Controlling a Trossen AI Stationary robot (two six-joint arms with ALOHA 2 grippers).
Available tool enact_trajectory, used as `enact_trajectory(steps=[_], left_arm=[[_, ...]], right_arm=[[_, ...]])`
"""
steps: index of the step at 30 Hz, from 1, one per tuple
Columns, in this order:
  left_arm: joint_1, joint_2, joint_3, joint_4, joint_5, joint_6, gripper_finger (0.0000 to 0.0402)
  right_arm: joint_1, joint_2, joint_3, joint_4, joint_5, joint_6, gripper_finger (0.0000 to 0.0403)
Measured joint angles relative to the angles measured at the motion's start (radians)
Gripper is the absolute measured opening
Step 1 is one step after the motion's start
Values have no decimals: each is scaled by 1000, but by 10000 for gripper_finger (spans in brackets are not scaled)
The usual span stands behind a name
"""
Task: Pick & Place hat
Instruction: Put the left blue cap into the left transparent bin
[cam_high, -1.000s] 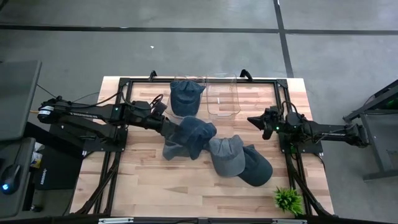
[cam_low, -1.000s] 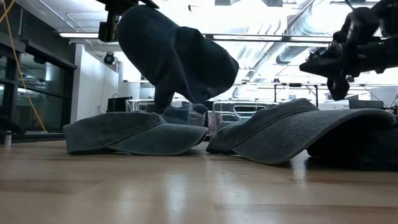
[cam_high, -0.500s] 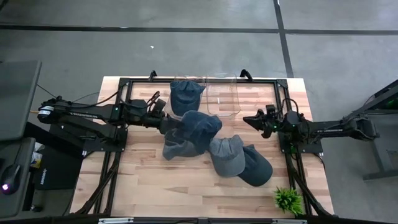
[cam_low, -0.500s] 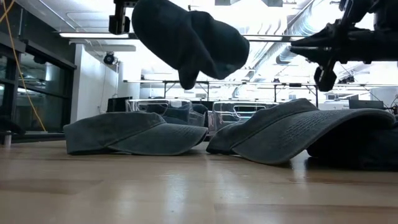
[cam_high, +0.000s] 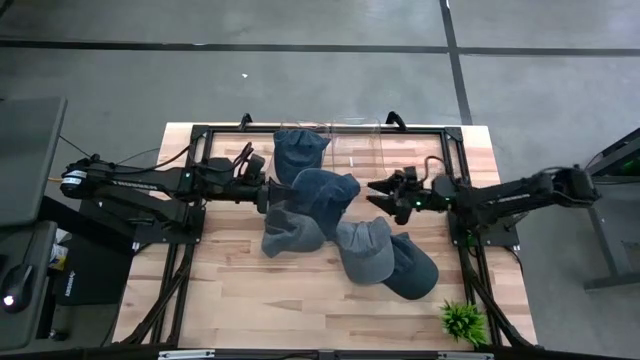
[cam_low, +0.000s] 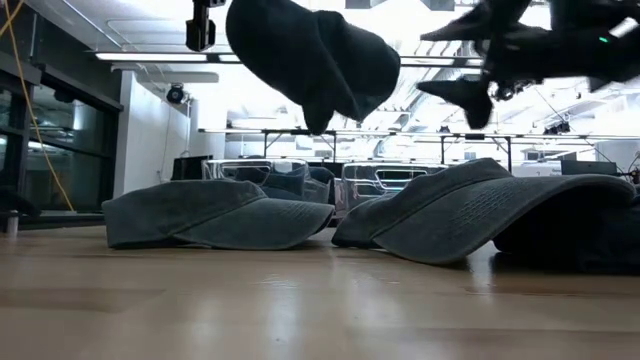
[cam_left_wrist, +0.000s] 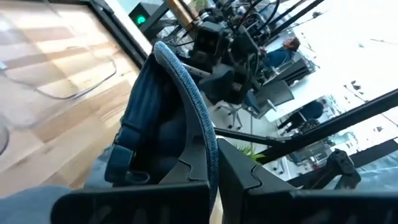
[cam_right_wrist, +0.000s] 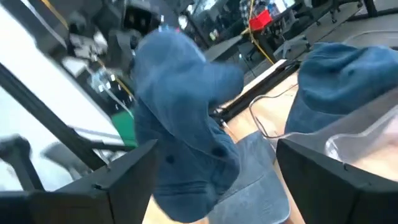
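Since a second ago, the right pincer (cam_high: 381, 195) has reached in toward the table's (cam_high: 230, 300) middle and spread its fingers wide, while the left pincer (cam_high: 268, 195) has carried the lifted hat (cam_high: 325, 192) higher and nearer the clear bins (cam_high: 358, 155). The left pincer is clamped on the hat's edge, and the hat hangs in the air between the two arms. Its soft denim crown sags and folds, so it looks light and floppy; the stiffer brim or band is likely the surest place to grip. Four more hats (cam_high: 385, 255) lie below.
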Motion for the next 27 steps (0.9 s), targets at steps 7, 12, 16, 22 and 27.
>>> enact_trajectory(steps=[7,12,16,22,27], left_arm=[[0,0,0,11,-33,23,0],[0,0,0,11,-29,23,0],[0,0,0,12,-20,23,0],[0,0,0,11,-21,26,0],[0,0,0,11,-20,36,0]], right_arm=[[0,169,142,-52,-42,-72,323],[-14,261,202,-57,-77,-81,323],[-17,343,276,-60,-132,-100,323],[-18,437,394,-105,-175,-124,320],[-19,432,434,-177,-186,-142,280]])
